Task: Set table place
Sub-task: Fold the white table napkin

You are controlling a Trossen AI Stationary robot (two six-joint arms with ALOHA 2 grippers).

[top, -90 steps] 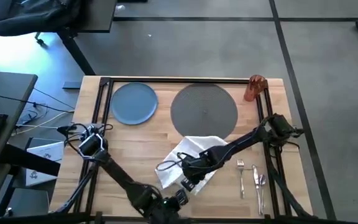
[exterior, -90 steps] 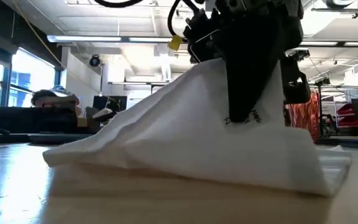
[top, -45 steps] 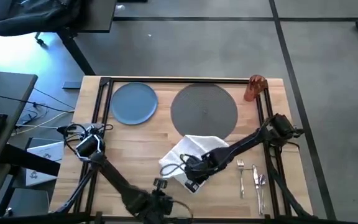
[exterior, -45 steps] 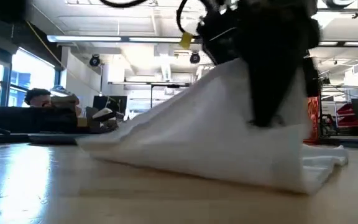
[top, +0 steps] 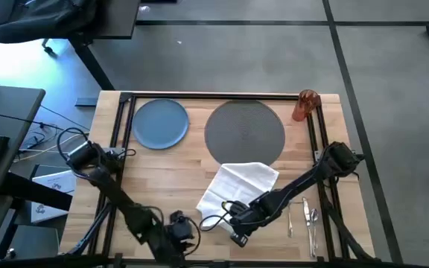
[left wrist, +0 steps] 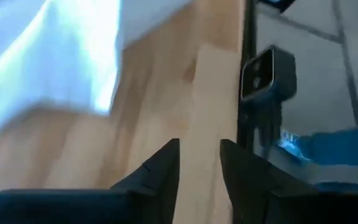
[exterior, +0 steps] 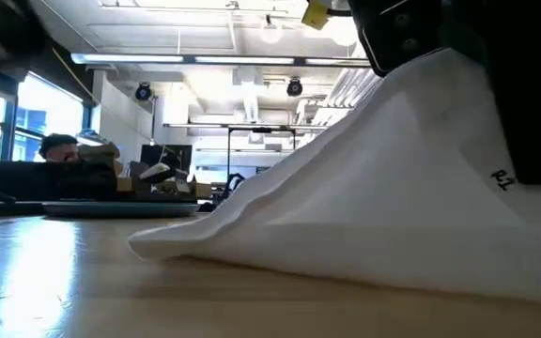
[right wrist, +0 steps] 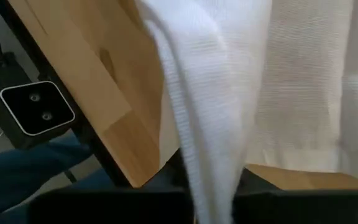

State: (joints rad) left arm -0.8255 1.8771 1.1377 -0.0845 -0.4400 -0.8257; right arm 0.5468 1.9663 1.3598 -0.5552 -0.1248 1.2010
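The white napkin [top: 238, 186] lies on the table [top: 162, 171] between the grey mat [top: 244, 130] and the near edge. Its near end is raised like a tent under my right gripper [top: 234, 229], which is shut on it. The low view shows the napkin [exterior: 364, 216] sloping down from the gripper to the wood. My left gripper [top: 179, 225] hovers open just left of it at the near edge, with nothing between its fingers [left wrist: 166, 165]. The blue plate [top: 161, 123] sits far left and the orange cup [top: 304, 104] far right. Fork [top: 289, 212], knife [top: 304, 216] and spoon [top: 313, 219] lie near right. My right gripper pinches a raised fold [right wrist: 204, 155] at the napkin's near end between its two fingers, coming from above. The cloth is tented up at the fingers and drawn fairly taut. Its lower edge [exterior: 186, 249] and far part rest on the table.
Black rails [top: 119, 149] run along the table's left and right sides and its far edge. A camera block [right wrist: 36, 115] sits at the near edge. Bare wood lies left of the napkin, below the plate.
My right gripper has gone toward the table's near edge, still shut on the napkin. The napkin's near end has been drawn along with it, and the cloth now lies stretched longer. My left gripper has swung toward the table's left edge, away from the napkin.
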